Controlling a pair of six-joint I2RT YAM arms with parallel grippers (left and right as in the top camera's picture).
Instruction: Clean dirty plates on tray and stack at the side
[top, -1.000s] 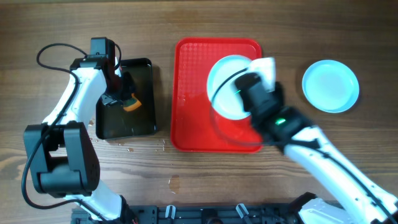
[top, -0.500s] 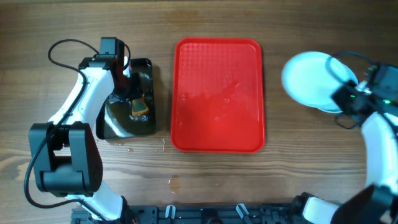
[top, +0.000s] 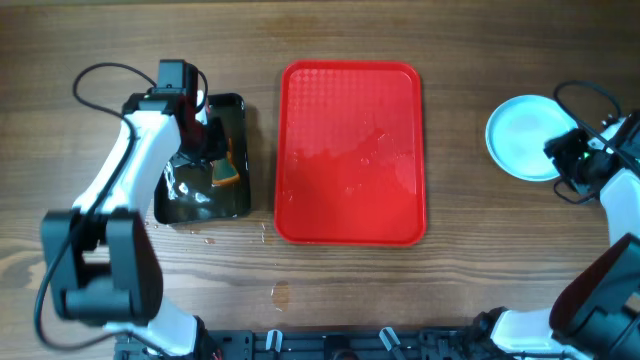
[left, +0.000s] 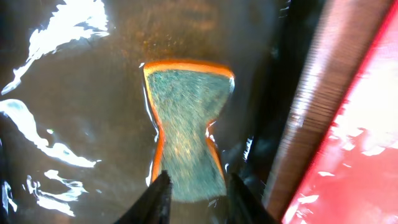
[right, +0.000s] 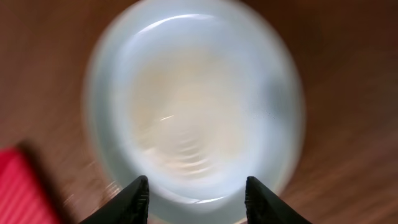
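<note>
The red tray (top: 350, 150) lies in the middle of the table with only wet streaks on it. The pale-blue plates (top: 525, 135) lie on one another on the bare wood at the far right; I cannot tell how many. No orange smear shows on the top one. My right gripper (top: 562, 157) is at the stack's right edge. In the right wrist view its fingers (right: 198, 193) are open over the blurred top plate (right: 193, 106). My left gripper (top: 212, 165) is in the black tray (top: 240, 105), part open over a green and orange sponge (left: 186, 118).
The black tray holds dark liquid (left: 74, 93) and stands left of the red tray, a strip of wood between them. The red tray's edge shows in the left wrist view (left: 367, 155) and its corner in the right wrist view (right: 18, 186). Water drops lie on the wood (top: 280, 292).
My right gripper carried a plate from the red tray to the right, set it on the plate there and let go. My left gripper shifted slightly in the black tray over the sponge.
</note>
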